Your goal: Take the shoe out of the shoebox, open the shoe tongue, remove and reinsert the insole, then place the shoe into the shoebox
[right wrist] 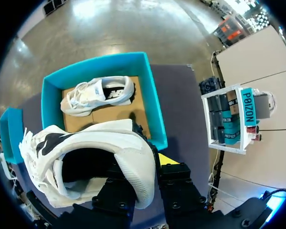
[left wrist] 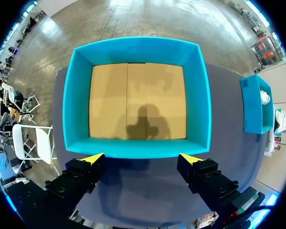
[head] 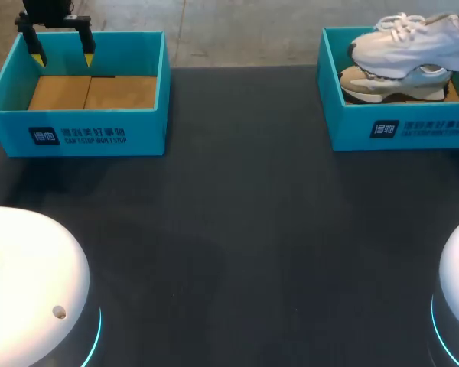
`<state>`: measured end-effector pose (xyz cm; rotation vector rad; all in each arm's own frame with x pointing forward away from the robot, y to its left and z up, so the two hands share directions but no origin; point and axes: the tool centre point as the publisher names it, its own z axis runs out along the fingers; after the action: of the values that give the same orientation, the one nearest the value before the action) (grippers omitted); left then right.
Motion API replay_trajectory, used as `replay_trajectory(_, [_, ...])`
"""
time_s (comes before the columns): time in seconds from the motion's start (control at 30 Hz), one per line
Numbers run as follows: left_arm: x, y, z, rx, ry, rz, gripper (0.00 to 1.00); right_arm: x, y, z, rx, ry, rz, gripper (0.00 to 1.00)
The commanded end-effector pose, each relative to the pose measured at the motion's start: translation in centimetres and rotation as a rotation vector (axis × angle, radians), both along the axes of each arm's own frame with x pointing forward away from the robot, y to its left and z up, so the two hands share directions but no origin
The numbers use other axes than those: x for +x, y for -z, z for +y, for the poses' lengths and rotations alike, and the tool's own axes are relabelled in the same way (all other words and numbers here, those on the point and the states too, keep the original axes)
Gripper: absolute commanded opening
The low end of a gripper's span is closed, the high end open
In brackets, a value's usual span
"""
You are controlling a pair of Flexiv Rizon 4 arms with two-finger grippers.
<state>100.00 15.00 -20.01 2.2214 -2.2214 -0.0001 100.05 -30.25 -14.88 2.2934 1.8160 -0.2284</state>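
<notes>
Judged to be at the very first step, and that one nearly finished.

Nearest, in the right wrist view: the right pincer [right wrist: 148,164], closed on the shoe [right wrist: 95,152] and gripping the heel wall. Only one yellow tip to be seen, outside the heel, with the other probably hidden inside, so the second contact is taken on trust. Shoe carried in the air, with the dark opening turned toward the camera.

Farther ahead, at about twelve o'clock from that pincer: the right shoebox [right wrist: 152,109], with a second shoe [right wrist: 97,93] lying on the brown bottom.

Seen from the head view, this box placed at about two o'clock on the dark desk [head: 237,229], and the white shoe raised clearly above its rim.

At about ten o'clock on the desk: the left shoebox [head: 76,134], showing only brown cardboard inside. Above its far side, the left pincer [head: 62,55], spread wide and holding nothing.

Done so far, by this judgement: lifting the shoe out of its box.

Left to do:
- bringing the shoe to a working place, perhaps with help of the other arm
- opening the tongue
- pulling the insole out and pushing it back
- returning the shoe to a shoebox

Tongue seemingly not opened yet. Insole impossible to make out in the dark interior.
</notes>
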Motion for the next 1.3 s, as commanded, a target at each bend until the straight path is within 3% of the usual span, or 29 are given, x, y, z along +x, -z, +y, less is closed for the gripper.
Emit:
replay_trajectory(0.03, [0.0, 0.0, 0.0, 0.0, 0.0, 0.0, 1.0, -3.6, -1.0, 2.4, -0.016, 0.006, -0.038, 0.0])
replay_trajectory(0.33, [0.0, 0.0, 0.0, 0.0, 0.0, 0.0, 1.0, -9.5, -1.6, 7.9, -0.013, 0.071, -0.082, 0.0])
replay_trajectory(0.83, [0.0, 0.0, 0.0, 0.0, 0.0, 0.0, 1.0, -18.0, 0.5, 16.8, 0.014, 0.097, -0.088, 0.0])
replay_trajectory(0.97, [0.0, 0.0, 0.0, 0.0, 0.0, 0.0, 1.0, -19.2, 1.3, 17.8, 0.022, 0.109, -0.042, 0.0])
replay_trajectory(1.3, [0.0, 0.0, 0.0, 0.0, 0.0, 0.0, 1.0, -19.2, 1.3, 17.8, 0.022, 0.109, -0.042, 0.0])
